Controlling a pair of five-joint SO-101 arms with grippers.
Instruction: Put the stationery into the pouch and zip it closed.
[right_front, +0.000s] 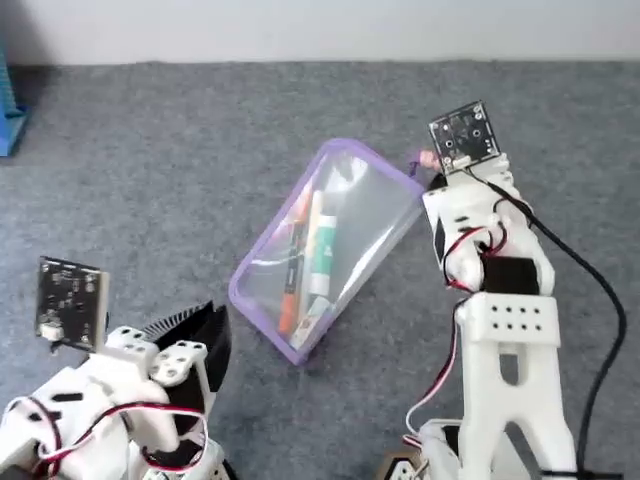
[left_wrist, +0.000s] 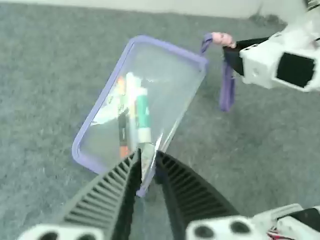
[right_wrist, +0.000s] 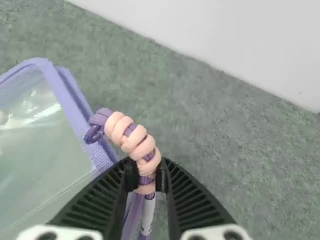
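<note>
Grey felt tabletop (right_front: 150, 150) carries the clear pouch (right_front: 345, 215), stationery (right_front: 318, 250) inside. My low-crouched left gripper (left_wrist: 145, 162) pinches its nearest edge; my outstretched right gripper (right_wrist: 145, 170) clamps the cord-wrapped zip pull (right_wrist: 131, 137), its tail hanging below that grip.

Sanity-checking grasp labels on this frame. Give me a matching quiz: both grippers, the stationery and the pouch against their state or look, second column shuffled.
Column one:
1. left gripper
2. right gripper
3. stationery
4. pouch

Column two:
A. clear, with purple edging
B. inside the pouch
C. fingers shut on the pink-wrapped zip pull
D. fingers shut on the pouch's edge

Pairs: 1-D, 2-C, 3-B, 4-A
</note>
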